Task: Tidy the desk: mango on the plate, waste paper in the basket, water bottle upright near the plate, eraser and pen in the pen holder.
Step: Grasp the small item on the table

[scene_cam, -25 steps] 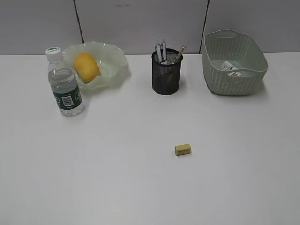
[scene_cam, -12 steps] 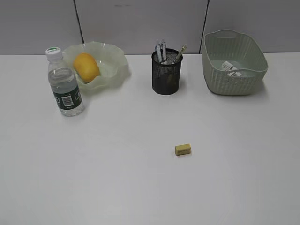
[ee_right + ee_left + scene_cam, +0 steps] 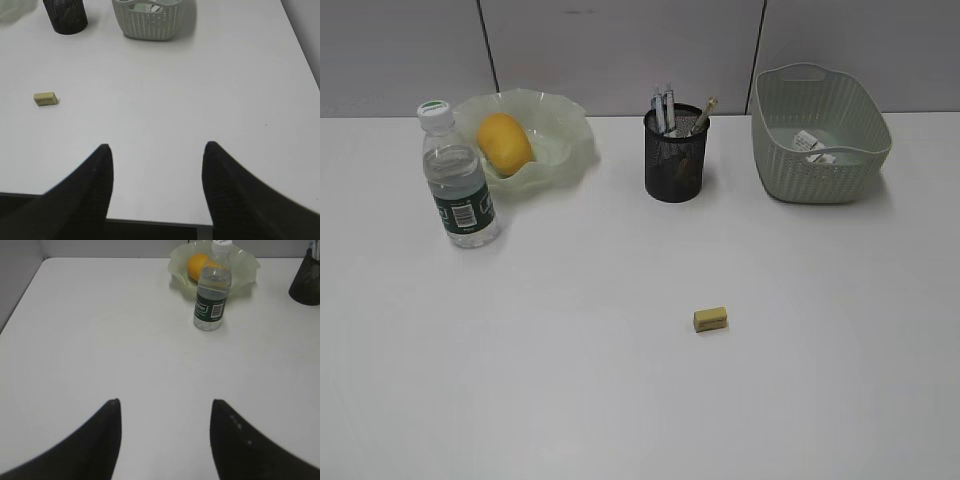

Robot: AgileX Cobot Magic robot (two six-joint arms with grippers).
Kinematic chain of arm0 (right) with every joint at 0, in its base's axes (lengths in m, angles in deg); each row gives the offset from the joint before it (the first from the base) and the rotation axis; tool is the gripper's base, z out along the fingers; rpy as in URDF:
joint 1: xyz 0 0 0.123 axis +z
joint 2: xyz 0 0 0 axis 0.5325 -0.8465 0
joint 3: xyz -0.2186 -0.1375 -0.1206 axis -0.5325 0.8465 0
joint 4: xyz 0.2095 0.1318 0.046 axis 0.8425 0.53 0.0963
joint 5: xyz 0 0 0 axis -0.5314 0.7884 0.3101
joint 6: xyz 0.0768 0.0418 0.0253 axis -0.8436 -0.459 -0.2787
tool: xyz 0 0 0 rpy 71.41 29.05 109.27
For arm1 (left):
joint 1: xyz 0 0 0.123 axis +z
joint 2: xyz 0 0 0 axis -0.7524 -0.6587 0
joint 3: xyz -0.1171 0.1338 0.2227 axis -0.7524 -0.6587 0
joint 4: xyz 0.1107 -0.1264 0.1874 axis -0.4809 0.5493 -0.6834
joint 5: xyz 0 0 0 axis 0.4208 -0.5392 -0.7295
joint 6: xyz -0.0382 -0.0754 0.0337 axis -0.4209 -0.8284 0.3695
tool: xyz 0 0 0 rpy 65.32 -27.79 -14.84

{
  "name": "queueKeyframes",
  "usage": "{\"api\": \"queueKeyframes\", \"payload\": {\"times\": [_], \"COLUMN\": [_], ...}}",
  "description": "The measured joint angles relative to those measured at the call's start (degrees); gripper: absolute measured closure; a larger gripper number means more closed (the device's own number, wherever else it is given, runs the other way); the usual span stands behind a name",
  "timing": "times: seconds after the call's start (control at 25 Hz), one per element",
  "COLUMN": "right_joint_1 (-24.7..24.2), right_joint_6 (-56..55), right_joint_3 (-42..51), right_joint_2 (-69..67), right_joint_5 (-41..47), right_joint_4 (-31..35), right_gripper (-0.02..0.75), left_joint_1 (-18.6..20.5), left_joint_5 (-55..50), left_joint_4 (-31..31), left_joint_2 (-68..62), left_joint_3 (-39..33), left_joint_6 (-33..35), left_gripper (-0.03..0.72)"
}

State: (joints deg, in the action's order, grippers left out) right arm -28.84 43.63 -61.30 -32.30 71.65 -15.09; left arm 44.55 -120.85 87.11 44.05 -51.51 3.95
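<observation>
The eraser (image 3: pixel 45 98) lies well left of the right hand (image 3: pixel 156 150).

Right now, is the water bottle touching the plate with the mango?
Cannot tell. In the exterior view the water bottle overlaps the plate rim at its edge, and the left wrist view has the bottle in front of the plate, hiding any gap.

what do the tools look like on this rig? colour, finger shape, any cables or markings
Only the fingers show, in the wrist views. Left tool: two matte black fingers, broad at the base, curving to blunt tips. Right tool: same black curved pair, faintly textured. No cables, labels or markings visible. Neither arm appears in the exterior view.
</observation>
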Motion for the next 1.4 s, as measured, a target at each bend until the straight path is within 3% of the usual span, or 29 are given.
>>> {"api": "queueKeyframes", "payload": {"times": [1.12,1.4], "right_joint_1": [-2.9,-2.9], "right_joint_6": [-0.3,-0.3], "right_joint_3": [0.1,0.1], "right_joint_2": [0.0,0.0], "right_joint_5": [-0.5,-0.5], "right_joint_4": [0.7,0.7], "right_gripper": [0.288,0.288], "left_joint_1": [0.0,0.0], "left_joint_5": [-0.1,-4.2], "left_joint_4": [0.2,-0.1], "left_joint_2": [-0.2,-13.8], "left_joint_3": [0.1,8.0], "left_joint_6": [0.0,0.0], "left_gripper": [0.253,0.253]}}
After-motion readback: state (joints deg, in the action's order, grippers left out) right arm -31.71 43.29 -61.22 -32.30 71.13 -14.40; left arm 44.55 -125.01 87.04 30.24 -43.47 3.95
